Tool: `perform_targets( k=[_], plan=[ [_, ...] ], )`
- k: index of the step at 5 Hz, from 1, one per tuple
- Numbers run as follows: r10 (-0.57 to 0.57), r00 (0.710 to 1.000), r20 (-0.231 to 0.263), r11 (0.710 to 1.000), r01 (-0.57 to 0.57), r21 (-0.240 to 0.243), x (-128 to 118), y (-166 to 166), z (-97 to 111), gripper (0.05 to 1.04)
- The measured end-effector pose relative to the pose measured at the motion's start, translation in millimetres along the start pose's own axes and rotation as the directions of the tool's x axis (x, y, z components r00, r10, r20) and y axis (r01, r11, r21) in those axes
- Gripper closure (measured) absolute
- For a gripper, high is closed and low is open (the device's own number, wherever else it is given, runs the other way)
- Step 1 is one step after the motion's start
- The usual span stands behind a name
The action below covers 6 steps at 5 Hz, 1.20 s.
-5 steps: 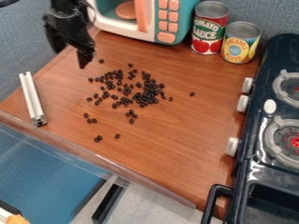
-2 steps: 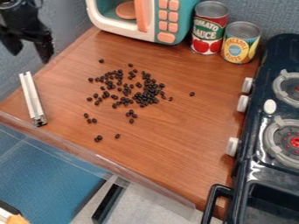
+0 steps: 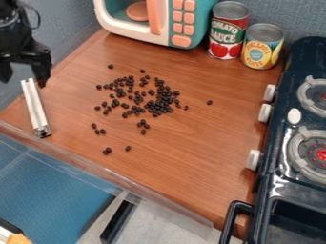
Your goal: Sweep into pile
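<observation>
At the upper left of the camera view hangs the black gripper, open, its two fingers well apart and nothing between them. One finger is near the top end of a white bar that lies along the left side of the wooden surface. Whether finger and bar touch, I cannot tell. Small dark beans are scattered over the middle, densest right of centre. A few stray beans lie lower left, one sits toward the upper left and one off to the right.
A toy microwave stands at the back, beside a tomato sauce can and a yellow-labelled can. A dark toy stove with knobs borders the right. A clear raised edge runs along the front left.
The gripper has moved left and then down toward the top of the white bar, and its fingers now show wide apart. The beans and the bar have not moved.
</observation>
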<state>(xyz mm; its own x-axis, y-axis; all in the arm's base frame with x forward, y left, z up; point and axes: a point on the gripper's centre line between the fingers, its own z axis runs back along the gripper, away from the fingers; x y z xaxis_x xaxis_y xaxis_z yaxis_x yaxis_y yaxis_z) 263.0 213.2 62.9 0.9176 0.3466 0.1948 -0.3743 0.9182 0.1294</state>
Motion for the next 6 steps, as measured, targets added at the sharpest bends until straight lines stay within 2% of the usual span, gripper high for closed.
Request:
perform_targets(
  k=[1, 2, 3, 4, 5, 6],
  plan=[
    [0.025, 0.999, -0.035, 0.999, -0.024, 0.042, -5, -6, -13, 0.084],
    [0.112, 0.991, -0.073, 0.992, -0.107, 0.071, -10, -7, -28, 0.084],
    [0.219, 0.971, -0.094, 0.975, -0.214, 0.057, -11, -10, -33, 0.084],
    [0.272, 0.956, -0.11, 0.962, -0.269, 0.045, -11, -4, -35, 0.119],
    [0.274, 0.955, -0.116, 0.962, -0.274, 0.012, -14, 0, -35, 0.399],
    [0.276, 0.953, -0.121, 0.961, -0.277, 0.006, -15, -1, -36, 0.67]
  ],
)
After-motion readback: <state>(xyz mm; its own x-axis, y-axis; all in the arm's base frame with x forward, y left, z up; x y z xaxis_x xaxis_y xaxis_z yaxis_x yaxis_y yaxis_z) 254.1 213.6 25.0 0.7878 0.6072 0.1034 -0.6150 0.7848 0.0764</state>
